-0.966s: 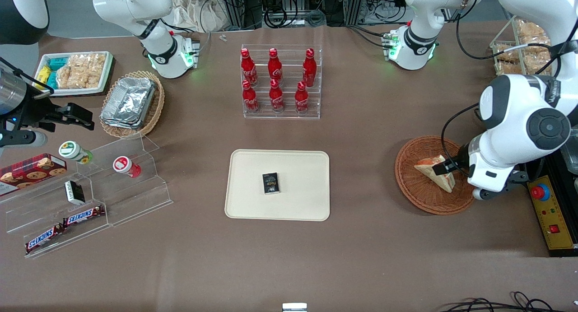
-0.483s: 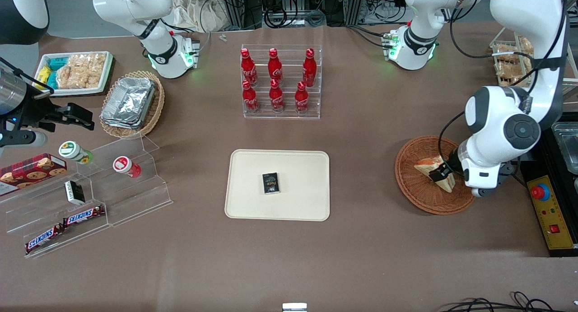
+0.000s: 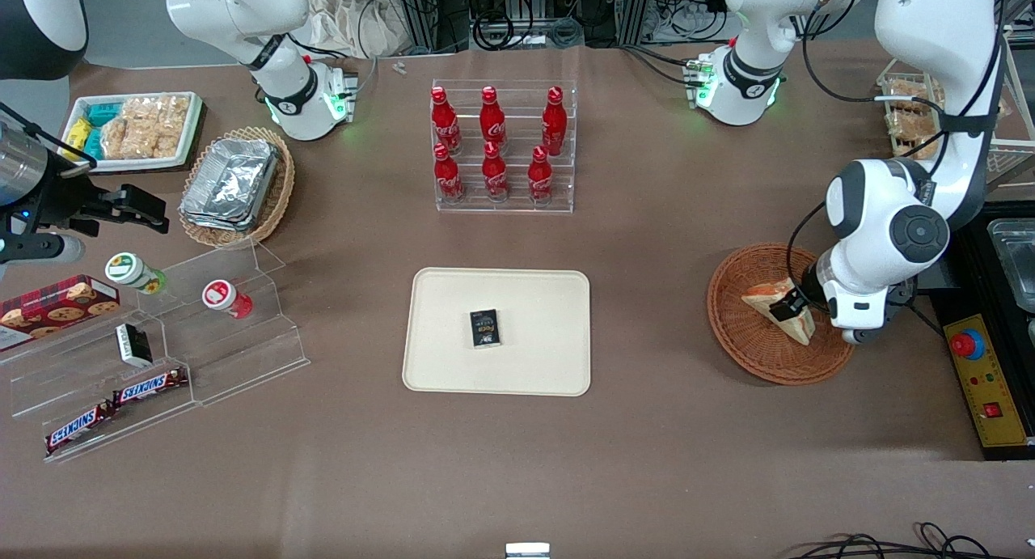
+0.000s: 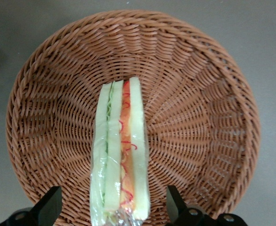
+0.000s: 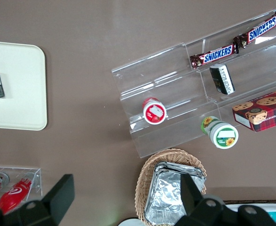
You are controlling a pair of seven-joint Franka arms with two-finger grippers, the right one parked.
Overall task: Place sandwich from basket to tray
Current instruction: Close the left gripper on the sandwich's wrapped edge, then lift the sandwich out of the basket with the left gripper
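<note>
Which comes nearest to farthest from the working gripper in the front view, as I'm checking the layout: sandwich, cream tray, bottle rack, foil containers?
From the gripper, open over the basket:
1. Sandwich, between the fingers.
2. Tray, mid-table.
3. Bottle rack, farther from the camera.
4. Foil containers, toward the parked arm's end.

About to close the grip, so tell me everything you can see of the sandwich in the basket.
The sandwich is a triangular wedge of pale white bread wrapped in clear film, with green and orange-red filling layers showing along its cut edge. It stands on edge in the reddish-brown wicker basket, resting on the woven bottom. The gripper is over it with its fingers open, one on each side of the wedge and clear of the bread.
</note>
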